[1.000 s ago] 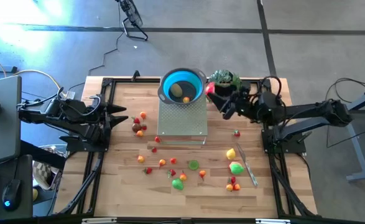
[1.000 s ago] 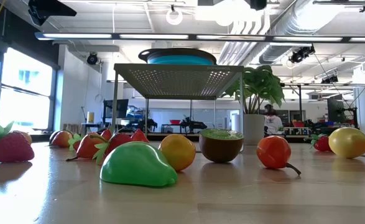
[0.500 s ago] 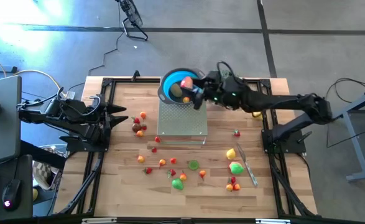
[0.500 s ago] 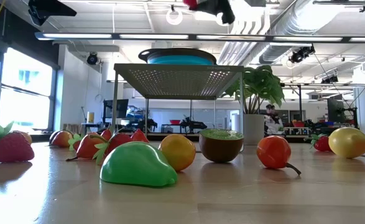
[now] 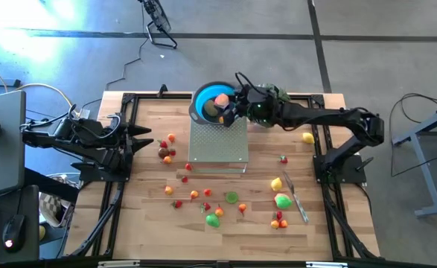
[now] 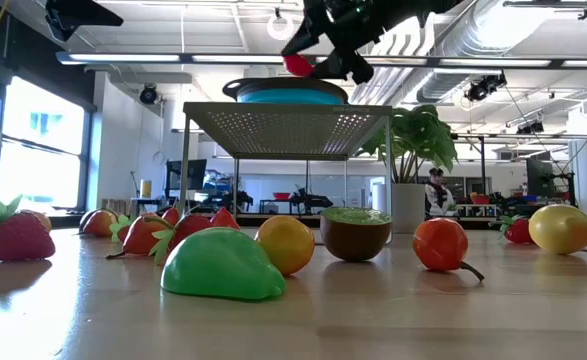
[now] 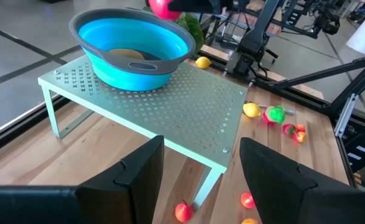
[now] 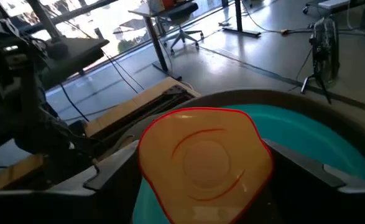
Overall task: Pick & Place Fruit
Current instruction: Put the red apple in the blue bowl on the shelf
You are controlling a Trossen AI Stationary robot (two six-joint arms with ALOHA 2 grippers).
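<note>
My right gripper (image 5: pixel 228 104) reaches in from the table's right and hangs over the blue bowl (image 5: pixel 203 95), shut on a red-skinned fruit (image 8: pixel 204 155) with a pale orange face. In the low view the fruit (image 6: pixel 297 64) hangs just above the bowl's rim (image 6: pixel 285 92). The bowl stands on a pale green perforated stand (image 5: pixel 218 141) and has a brownish fruit (image 5: pixel 212 110) in it. Several small fruits (image 5: pixel 203 197) lie on the wooden table. My left gripper (image 5: pixel 145 141) waits open at the table's left edge. My right gripper pinches the red fruit between its two fingers (image 8: pixel 110 168), one on each side of its red rim (image 8: pixel 146 163). The fingers come nearly level from the table's right, slanting a little down. The fruit is lifted clear, over the bowl's inside.
A leafy plant in a white pot (image 6: pixel 413 150) stands just right of the stand, under my right arm. A slim silver knife (image 5: pixel 296 199) lies near the front right among green and yellow fruits (image 5: pixel 280 192). One yellow fruit (image 5: pixel 307 138) lies by the right frame.
My right gripper has swung from beside the plant toward the table's left, carrying the red fruit, and now hangs over the bowl. It has also sunk, coming down into the low view toward the bowl's rim, and has turned as it went.
</note>
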